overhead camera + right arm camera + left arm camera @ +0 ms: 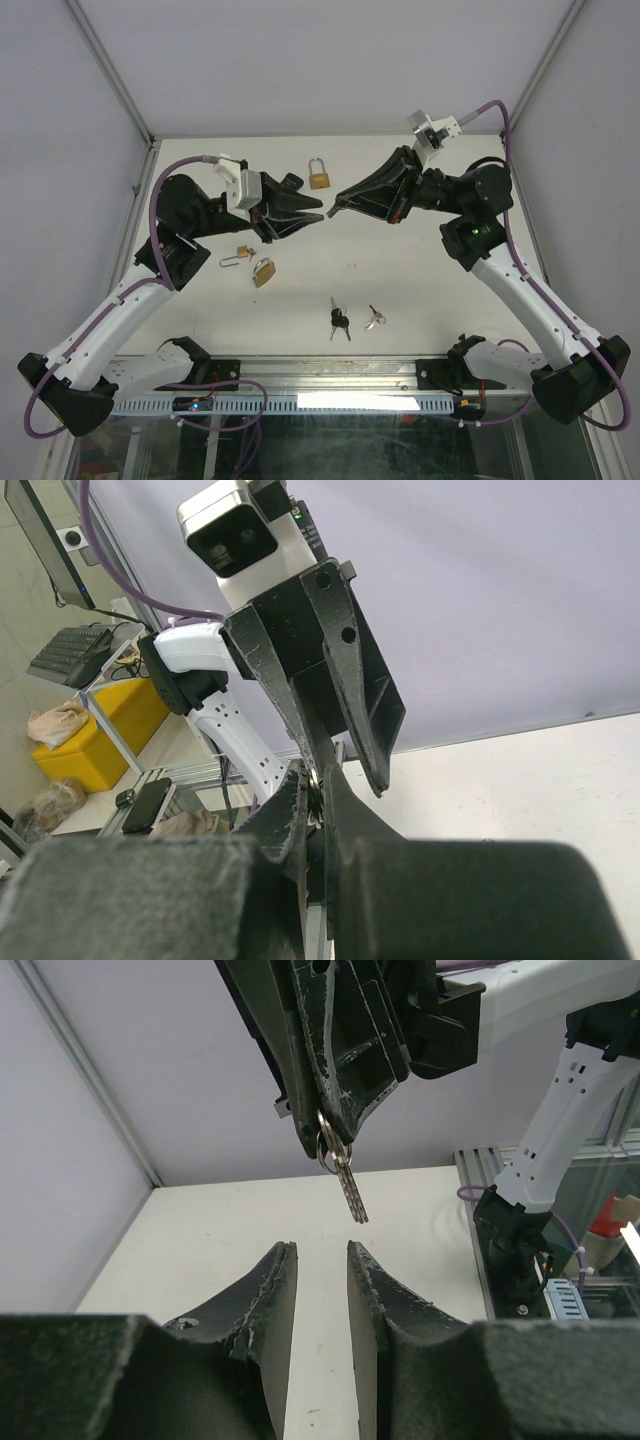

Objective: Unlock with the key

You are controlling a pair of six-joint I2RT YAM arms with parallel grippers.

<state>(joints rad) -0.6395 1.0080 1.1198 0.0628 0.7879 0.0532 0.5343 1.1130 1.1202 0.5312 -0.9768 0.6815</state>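
L jaws stand narrowly apart & empty, key (350,1192) dangling just past their gap from the shut R jaws pinching its ring end, so imo centre the blade btw L jaws & close slow w/o knocking it askew, brass padlock (319,173) waiting on table (420,290) beyond both tips.

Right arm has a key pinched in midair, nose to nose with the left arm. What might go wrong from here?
The key dangles tilted from the very tip of the right gripper; a nudge may swing or drop it.
The left gripper has its jaws only narrowly apart facing it, so closing might miss the blade.
The near padlock lies loose on the table and may slide when keyed.
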